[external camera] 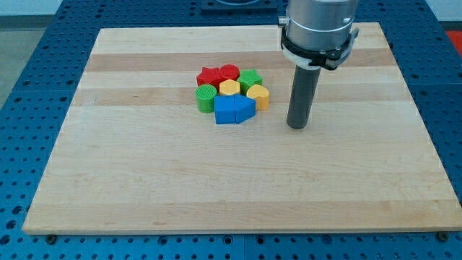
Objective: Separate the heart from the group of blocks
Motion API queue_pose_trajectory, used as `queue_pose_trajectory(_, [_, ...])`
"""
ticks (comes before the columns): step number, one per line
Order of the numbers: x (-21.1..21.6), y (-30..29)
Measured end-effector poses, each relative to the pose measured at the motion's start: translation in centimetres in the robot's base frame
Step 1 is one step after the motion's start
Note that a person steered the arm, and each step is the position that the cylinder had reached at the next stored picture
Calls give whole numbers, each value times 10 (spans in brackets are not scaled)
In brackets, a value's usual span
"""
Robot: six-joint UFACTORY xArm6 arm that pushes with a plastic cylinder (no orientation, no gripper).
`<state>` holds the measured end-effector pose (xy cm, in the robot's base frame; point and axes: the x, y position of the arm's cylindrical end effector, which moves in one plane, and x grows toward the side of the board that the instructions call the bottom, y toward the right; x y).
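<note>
Wooden board point(144, 180), clustered blocks, yellow heart point(258, 94) at cluster's right edge, my tip point(297, 126) just right, apart.

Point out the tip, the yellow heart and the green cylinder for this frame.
My tip point(297, 127): camera view, the rod's very end.
Yellow heart point(258, 94): camera view, its top face.
Green cylinder point(206, 92): camera view, its ribbed top.

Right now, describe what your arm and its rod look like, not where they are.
My arm shows only its lower end: a light grey, round metal housing with a black ring and clamp beneath it. From there hangs a straight dark grey rod, smooth and cylindrical, ending in my tip, cut flat. No cables or markings show.
</note>
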<state>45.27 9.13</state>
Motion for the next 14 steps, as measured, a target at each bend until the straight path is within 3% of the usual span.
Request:
queue_pose_trajectory(3, [16, -31])
queue_pose_trajectory(6, [18, -157])
queue_pose_trajectory(7, [-12, -187])
queue_pose_trajectory(9, [-79, -193])
queue_pose_trajectory(14, [-68, -111])
